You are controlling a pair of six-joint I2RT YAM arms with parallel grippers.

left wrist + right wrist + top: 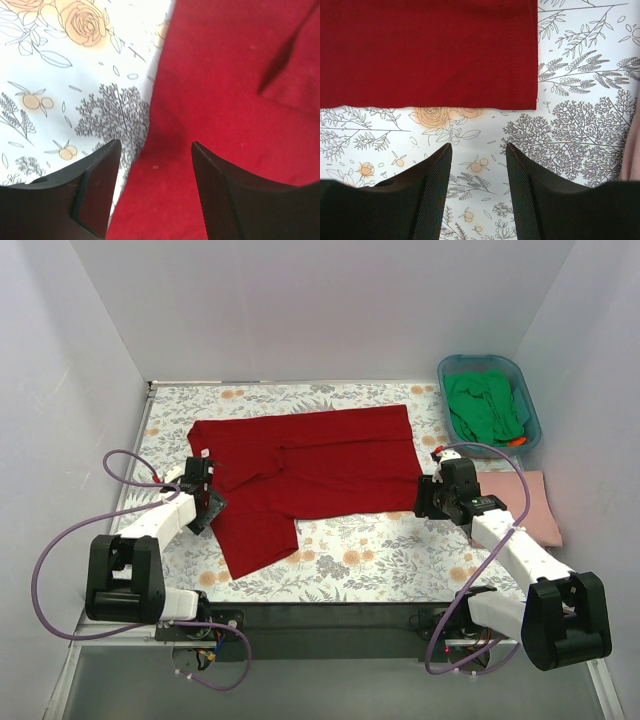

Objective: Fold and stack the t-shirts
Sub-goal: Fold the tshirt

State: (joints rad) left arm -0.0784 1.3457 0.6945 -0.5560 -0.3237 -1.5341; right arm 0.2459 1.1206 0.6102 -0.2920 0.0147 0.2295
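Note:
The deep red t-shirt (300, 475) lies spread across the floral cover, its near left part hanging toward the front. My left gripper (207, 502) is open at the shirt's left edge; in the left wrist view (156, 147) its jaws straddle the red cloth edge (210, 90). My right gripper (428, 498) is open just off the shirt's right hem; in the right wrist view (478, 147) the hem corner (470, 55) lies ahead of the empty jaws. A pale pink shirt (535, 505) lies folded at the right. A green shirt (485, 405) sits in the tub.
The teal plastic tub (528, 400) stands at the back right corner. The floral table cover (380, 550) shows bare in front of the red shirt. White walls close in on three sides. Purple cables loop beside both arm bases.

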